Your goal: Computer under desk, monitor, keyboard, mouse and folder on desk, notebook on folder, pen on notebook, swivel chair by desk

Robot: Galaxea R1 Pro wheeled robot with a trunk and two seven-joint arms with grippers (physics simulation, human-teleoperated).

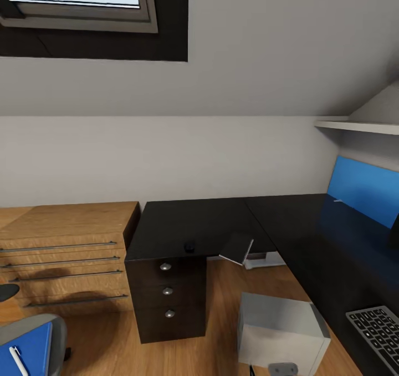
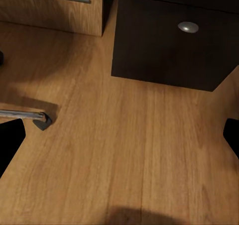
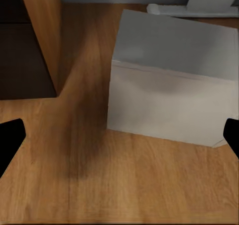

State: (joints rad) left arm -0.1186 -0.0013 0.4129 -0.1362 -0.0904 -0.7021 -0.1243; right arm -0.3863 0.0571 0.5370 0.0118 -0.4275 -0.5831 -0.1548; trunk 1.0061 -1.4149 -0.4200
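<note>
Computer [image 1: 280,331] on the wooden floor [image 2: 124,155] beside the black L-shaped counter [image 1: 194,226], mouse [image 1: 189,247] near the counter's front edge, keyboard [image 1: 379,329] at right, blue folder [image 1: 27,351] with pen [image 1: 18,360] on the swivel chair [image 1: 55,331], both grippers' fingers spread wide apart over bare floor.

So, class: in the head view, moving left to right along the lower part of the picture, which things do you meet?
Bright blue folder on the grey chair → black drawer unit with round silver knobs → light grey computer tower → grey keyboard with black keys.
</note>
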